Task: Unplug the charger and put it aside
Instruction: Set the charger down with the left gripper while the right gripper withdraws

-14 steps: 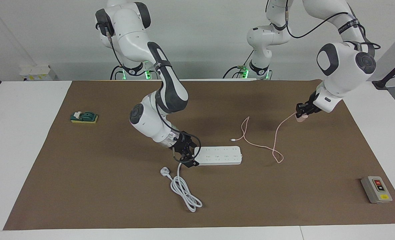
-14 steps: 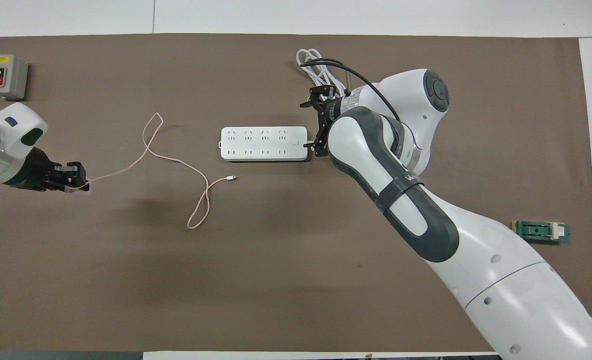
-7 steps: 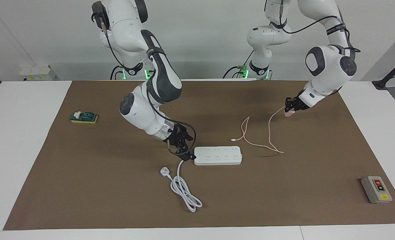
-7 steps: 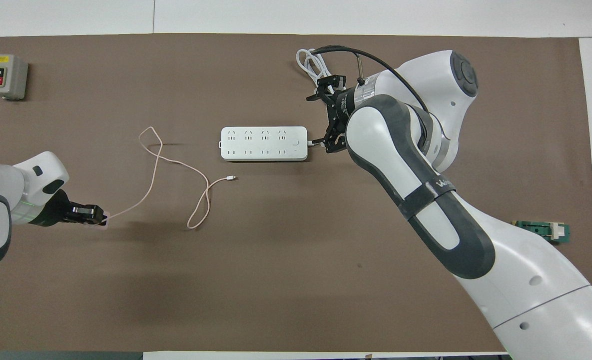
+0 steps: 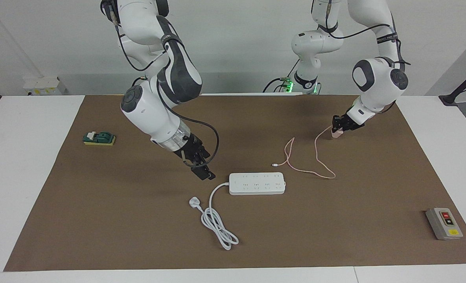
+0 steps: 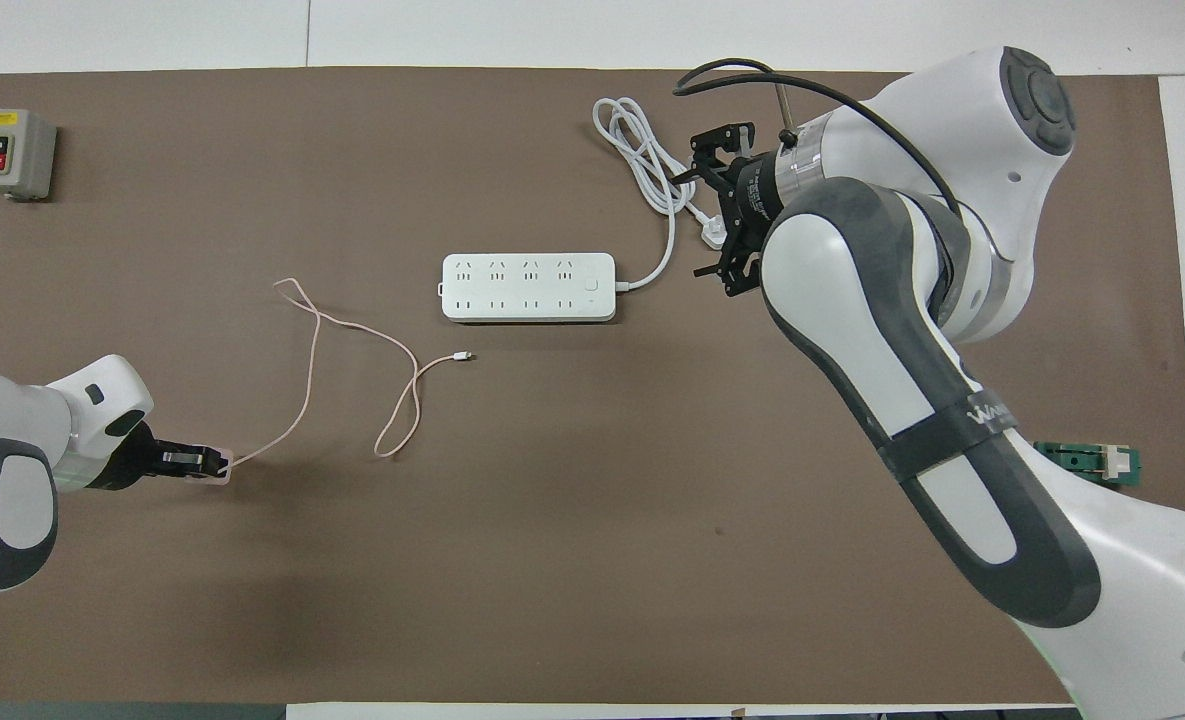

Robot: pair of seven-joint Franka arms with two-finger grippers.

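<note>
1. The left gripper is closed on the pink charger, low over the brown mat toward the left arm's end of the table
2. The charger's cable trails from the cube onto the mat and ends at a loose tip beside the power strip, nearer the robots; nothing is plugged into the strip
3. The right gripper hangs above the mat by the strip's cord end, touching nothing, jaws spread wide and empty
4. The strip's cord lies coiled on the mat
5. A switch box and a green block sit near opposite ends of the table
</note>
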